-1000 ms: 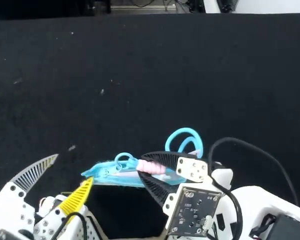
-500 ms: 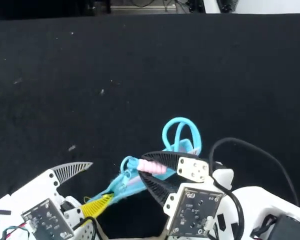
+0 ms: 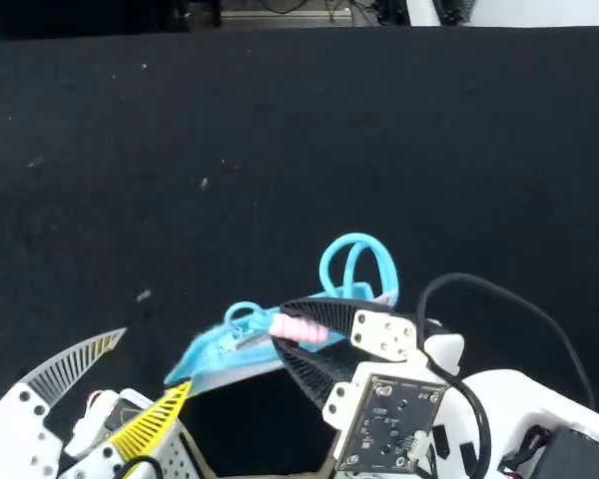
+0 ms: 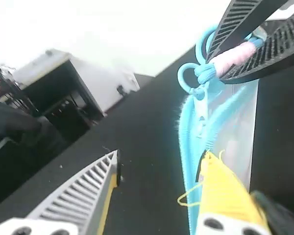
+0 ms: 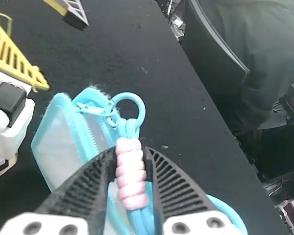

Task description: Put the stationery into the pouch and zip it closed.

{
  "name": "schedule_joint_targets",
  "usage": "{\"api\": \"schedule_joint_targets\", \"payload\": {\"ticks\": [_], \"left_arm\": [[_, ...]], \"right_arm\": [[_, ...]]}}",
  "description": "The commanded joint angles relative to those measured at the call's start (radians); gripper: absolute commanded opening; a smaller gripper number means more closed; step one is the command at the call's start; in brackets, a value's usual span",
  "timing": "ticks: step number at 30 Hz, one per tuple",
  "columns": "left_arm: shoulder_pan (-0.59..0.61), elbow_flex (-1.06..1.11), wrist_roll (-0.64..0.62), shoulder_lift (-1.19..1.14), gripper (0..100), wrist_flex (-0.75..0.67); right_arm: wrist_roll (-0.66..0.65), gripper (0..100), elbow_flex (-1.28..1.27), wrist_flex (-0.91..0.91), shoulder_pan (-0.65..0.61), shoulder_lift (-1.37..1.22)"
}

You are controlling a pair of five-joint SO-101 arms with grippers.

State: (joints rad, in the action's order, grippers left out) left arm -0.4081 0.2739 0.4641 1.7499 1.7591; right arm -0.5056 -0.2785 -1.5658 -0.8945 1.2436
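The left gripper stands open, its yellow finger at the near end of the pouch. It seems to touch the pouch, though contact is hard to confirm. The pouch runs lengthwise from that finger across to the right gripper, which is clamped on the pink pull tied to the zip ring. So the right arm has the zip end, and the left is nearer the other end. Beyond lies a blue loop. No writing on the pouch is legible.
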Motion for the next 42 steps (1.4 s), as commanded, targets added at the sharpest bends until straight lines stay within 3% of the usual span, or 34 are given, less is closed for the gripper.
{"api": "schedule_joint_targets", "payload": {"ticks": [1, 11, 16, 24, 29, 35, 42], "left_arm": [[0.01, 0.002, -0.012, 0.02, 27, 0.003], [-0.013, 0.134, -0.008, 0.043, 27, -0.006], [-0.11, 0.248, -0.012, 0.043, 27, -0.066], [-0.113, 0.481, -0.012, 0.043, 27, -0.238], [-0.113, 0.524, -0.015, 0.051, 26, -0.238], [-0.124, 0.515, -0.058, 0.052, 3, -0.219], [-0.117, 0.515, -0.061, 0.052, 3, -0.242]], "right_arm": [[-0.012, 1.1, -0.002, 0.026, 0.02, -0.01], [-0.006, 1.1, -0.035, 0.04, 0.018, -0.01], [-0.006, 1.1, -0.071, 0.041, 0.018, -0.008], [-0.006, 1.1, -0.073, 0.031, 0.015, 0.001], [-0.006, 1.1, -0.074, 0.031, 0.018, 0.002], [-0.006, 1.1, -0.076, 0.031, 0.018, 0.002], [-0.005, 1.1, -0.07, 0.031, 0.018, 0.042]]}}
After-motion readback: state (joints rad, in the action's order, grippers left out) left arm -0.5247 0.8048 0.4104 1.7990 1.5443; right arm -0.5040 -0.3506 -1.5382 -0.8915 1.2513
